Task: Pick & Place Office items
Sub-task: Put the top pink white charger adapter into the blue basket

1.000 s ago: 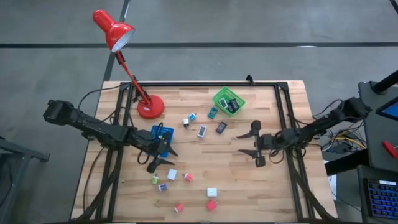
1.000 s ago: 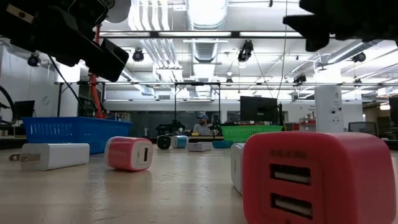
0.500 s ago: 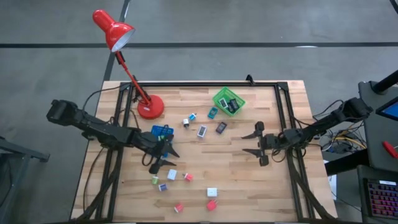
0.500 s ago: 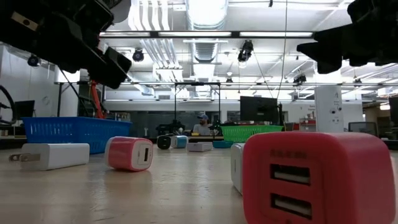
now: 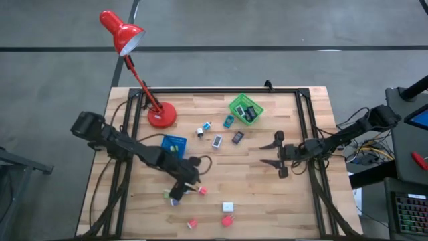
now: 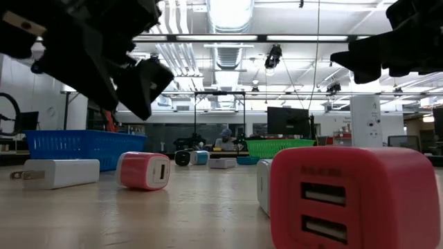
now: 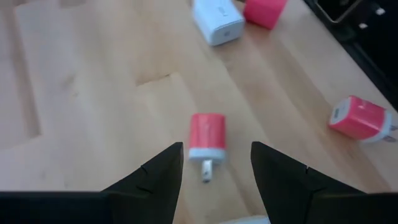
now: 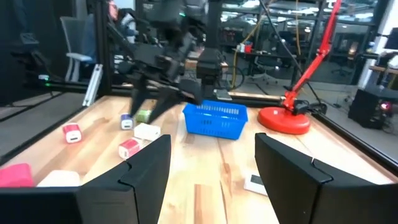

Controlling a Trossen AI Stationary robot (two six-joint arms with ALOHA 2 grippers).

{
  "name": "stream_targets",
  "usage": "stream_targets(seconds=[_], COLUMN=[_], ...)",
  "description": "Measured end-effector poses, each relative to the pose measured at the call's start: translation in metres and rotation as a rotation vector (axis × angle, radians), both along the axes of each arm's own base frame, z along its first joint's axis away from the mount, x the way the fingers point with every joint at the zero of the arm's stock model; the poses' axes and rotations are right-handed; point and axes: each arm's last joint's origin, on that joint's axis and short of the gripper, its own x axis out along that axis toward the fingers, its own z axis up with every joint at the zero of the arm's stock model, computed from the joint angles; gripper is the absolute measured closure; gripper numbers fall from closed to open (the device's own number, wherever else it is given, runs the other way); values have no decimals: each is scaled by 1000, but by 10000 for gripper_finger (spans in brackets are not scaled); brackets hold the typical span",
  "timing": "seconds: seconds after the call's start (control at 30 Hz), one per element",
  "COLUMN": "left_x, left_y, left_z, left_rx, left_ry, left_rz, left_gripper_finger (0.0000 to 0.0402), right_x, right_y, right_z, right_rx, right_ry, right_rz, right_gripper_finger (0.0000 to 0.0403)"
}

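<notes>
Small office items lie scattered on the wooden table. A near cluster holds a red-and-white piece (image 5: 200,191) (image 7: 207,140), a green one (image 5: 166,194), a purple one (image 5: 175,201), a white one (image 5: 228,207) and two red ones (image 5: 227,219). More pieces lie mid-table around (image 5: 217,141). My left gripper (image 5: 182,189) (image 7: 216,149) hovers open over the near cluster. The red-and-white piece lies flat just ahead of its fingertips, untouched. My right gripper (image 5: 273,155) (image 8: 213,146) waits open above the table's right half.
A blue tray (image 5: 174,142) sits behind the left arm. A green basket (image 5: 246,108) with dark pieces stands near the far edge. A red desk lamp's base (image 5: 161,116) is at far left. Bare wood lies between the two grippers.
My left gripper has swung from beside the blue tray toward the near edge and to the right, coming over the near cluster of small pieces and covering the white cube there. It stays open. No item has moved.
</notes>
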Motion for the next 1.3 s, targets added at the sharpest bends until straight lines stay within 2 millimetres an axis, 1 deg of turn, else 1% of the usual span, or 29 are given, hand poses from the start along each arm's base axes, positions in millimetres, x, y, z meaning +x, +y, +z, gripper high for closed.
stream_targets(seconds=[0.13, 0.3, 0.5, 0.83, 1.17, 1.3], left_x=[9, 20, 28, 34, 36, 37], left_y=[-14, -26, -26, -29, -30, -30], left_z=[5, -2, -17, -25, -25, -29], left_rx=[19, 45, 137, 140, 124, 118], left_ry=[29, 66, 108, 112, 100, 108], left_rz=[-44, -68, -37, -39, -25, -14], left_gripper_finger=[207, 207, 206, 206, 206, 206], right_x=[0, 0, 0, 0, 0, 0], right_y=[0, 0, 0, -1, -1, -1], right_z=[0, 0, 0, 0, 0, 0], right_rx=[5, 15, 29, 29, 28, 28], right_ry=[4, 4, 2, 4, 5, 5], right_rz=[-8, -9, -9, -22, -27, -27], right_gripper_finger=[179, 179, 179, 179, 179, 179])
